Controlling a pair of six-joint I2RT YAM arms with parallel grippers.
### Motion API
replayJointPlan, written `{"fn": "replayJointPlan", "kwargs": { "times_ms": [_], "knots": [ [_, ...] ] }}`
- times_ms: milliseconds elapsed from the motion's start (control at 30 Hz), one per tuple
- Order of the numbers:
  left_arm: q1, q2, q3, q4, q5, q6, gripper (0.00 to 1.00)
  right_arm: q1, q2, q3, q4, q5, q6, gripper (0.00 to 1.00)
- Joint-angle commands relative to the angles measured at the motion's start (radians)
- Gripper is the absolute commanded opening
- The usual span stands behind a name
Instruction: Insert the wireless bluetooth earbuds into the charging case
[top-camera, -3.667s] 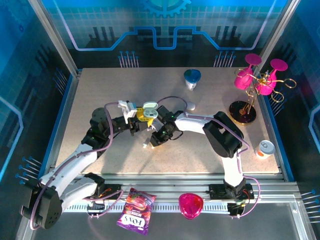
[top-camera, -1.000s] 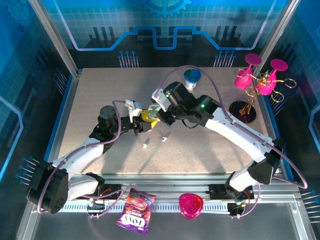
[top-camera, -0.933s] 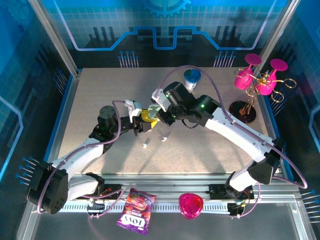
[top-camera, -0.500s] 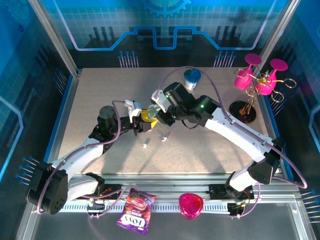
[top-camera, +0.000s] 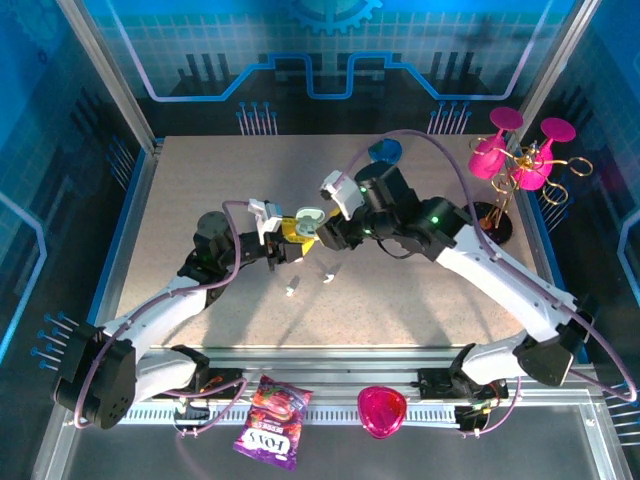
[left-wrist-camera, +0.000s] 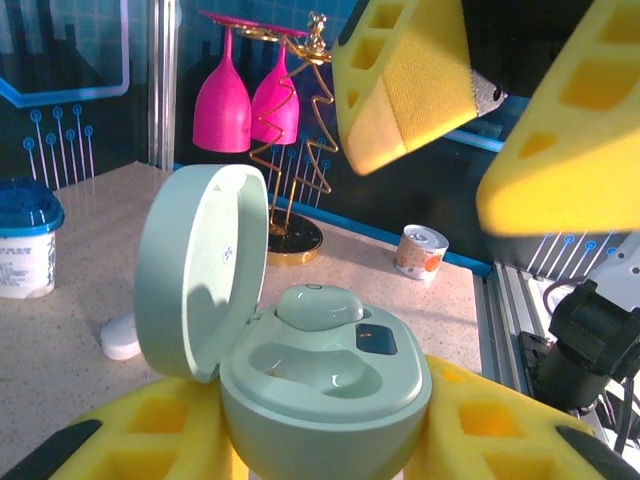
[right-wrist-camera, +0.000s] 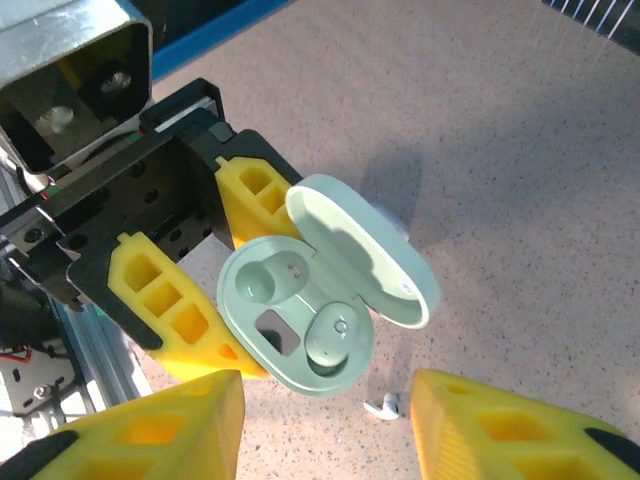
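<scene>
Near the middle of the table (top-camera: 200, 180), from the top camera, the charging case (top-camera: 305, 220) is seen gripped by the left gripper (top-camera: 295, 238), whose yellow fingers are pressed against its sides. The right gripper (top-camera: 333, 237) is placed just beside the case; how far its jaws stand apart cannot be told from above. A white earbud (top-camera: 326, 277) and a second white earbud (top-camera: 291, 290) are seen lying loose on the table, nearer the arm bases than the case — apart from both grippers.

From the left wrist, the case (left-wrist-camera: 320, 400) is shown open, its lid (left-wrist-camera: 200, 270) tipped back. A pale green earbud (left-wrist-camera: 318, 305) is seated in one well; the well beside it is bare. Above the case, the right gripper's fingers (left-wrist-camera: 400, 80) are spread, with nothing between them. A blue-lidded cup (left-wrist-camera: 25, 235), pink glasses (left-wrist-camera: 250, 100) and a small can (left-wrist-camera: 420, 250) are seen behind.

From the right wrist, the open case (right-wrist-camera: 300, 320) is looked down on, the seated earbud (right-wrist-camera: 335, 335) in place, the left gripper's fingers (right-wrist-camera: 250, 195) clamped on either side. The right gripper (right-wrist-camera: 325, 440) is held spread — nothing pinched. The white earbud (right-wrist-camera: 385, 407) is seen on the table just past the case's edge.
</scene>
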Motion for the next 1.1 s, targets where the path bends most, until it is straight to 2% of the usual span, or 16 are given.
{"fn": "replayJointPlan", "kwargs": {
  "times_ms": [0, 133, 300, 833, 967, 1067],
  "knots": [
    [-0.005, -0.003, -0.02, 0.109, 0.015, 0.015, 0.25, -0.046, -0.072, -0.058, 0.114, -0.092, 0.089, 0.5],
    [-0.004, 0.003, -0.033, 0.181, 0.046, 0.027, 0.26, -0.129, -0.118, -0.141, 0.199, -0.228, 0.188, 0.56],
    [-0.005, 0.014, -0.043, 0.253, 0.088, 0.045, 0.27, -0.143, -0.105, -0.165, 0.208, -0.31, 0.205, 0.65],
    [-0.005, 0.044, -0.038, 0.388, 0.138, -0.032, 0.27, -0.138, -0.045, -0.151, 0.17, -0.312, 0.196, 0.63],
    [-0.005, 0.047, -0.042, 0.401, 0.135, -0.031, 0.27, -0.138, -0.069, -0.159, 0.172, -0.312, 0.19, 0.63],
    [-0.004, 0.05, -0.053, 0.427, 0.132, -0.023, 0.27, -0.155, -0.126, -0.21, 0.244, -0.335, 0.207, 0.64]
  ]
}}
